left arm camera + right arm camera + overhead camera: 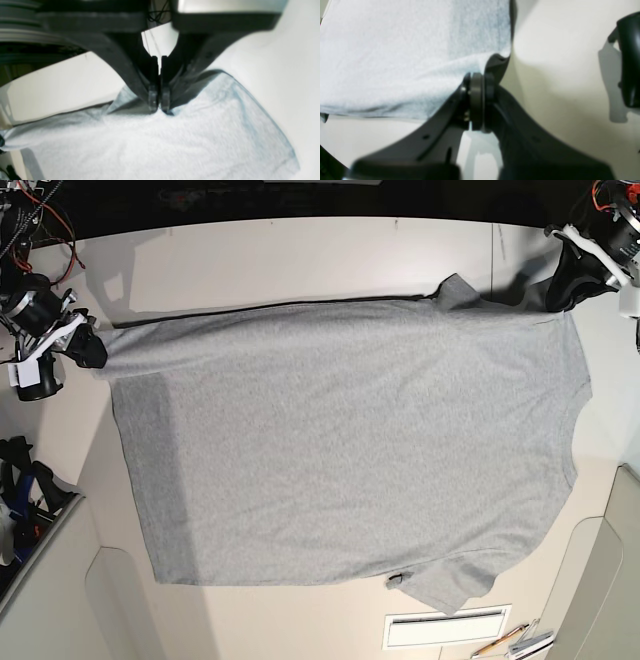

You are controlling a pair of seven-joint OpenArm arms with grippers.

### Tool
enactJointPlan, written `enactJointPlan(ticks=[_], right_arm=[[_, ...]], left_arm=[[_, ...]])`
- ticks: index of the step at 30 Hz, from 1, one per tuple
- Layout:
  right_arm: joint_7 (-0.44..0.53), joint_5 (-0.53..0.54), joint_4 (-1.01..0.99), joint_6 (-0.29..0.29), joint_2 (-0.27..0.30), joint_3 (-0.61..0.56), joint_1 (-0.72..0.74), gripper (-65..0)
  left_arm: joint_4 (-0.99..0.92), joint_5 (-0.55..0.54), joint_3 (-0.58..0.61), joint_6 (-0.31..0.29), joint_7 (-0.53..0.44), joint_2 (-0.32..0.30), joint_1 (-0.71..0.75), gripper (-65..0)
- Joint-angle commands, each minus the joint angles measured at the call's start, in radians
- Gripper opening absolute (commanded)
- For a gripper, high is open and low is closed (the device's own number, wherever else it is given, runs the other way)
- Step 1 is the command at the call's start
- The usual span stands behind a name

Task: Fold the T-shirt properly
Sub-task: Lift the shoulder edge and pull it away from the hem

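Grey T-shirt (340,450) is lying flat except for its raised far edge, centre frame. Left gripper (159,106) and right gripper (477,82) are pinching its upper corners; uneven pull w/ either arm risks slipping, bunching.

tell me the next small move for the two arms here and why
Probably lift both tools a little and carry that far edge across toward the near edge. The left tool is shut on the T-shirt near one top corner and the right tool is shut on the opposite corner, while the rest of the shirt lies spread flat on the table, plain side up, unfolded.
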Motion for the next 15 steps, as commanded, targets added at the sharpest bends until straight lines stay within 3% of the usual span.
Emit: enactJointPlan(ticks=[1, 15], right_arm=[[0.017, 0.021, 0.016, 0.003, 0.022, 0.011, 0.017, -65.0], [-0.002, 0.019, 0.015, 0.003, 0.021, 0.011, 0.096, -65.0]], left_arm=[[0.015, -0.010, -0.009, -0.012, -0.022, -0.023, -0.007, -65.0], [0.011, 0.092, -0.009, -0.012, -0.042, -0.125, -0.126, -65.0]])
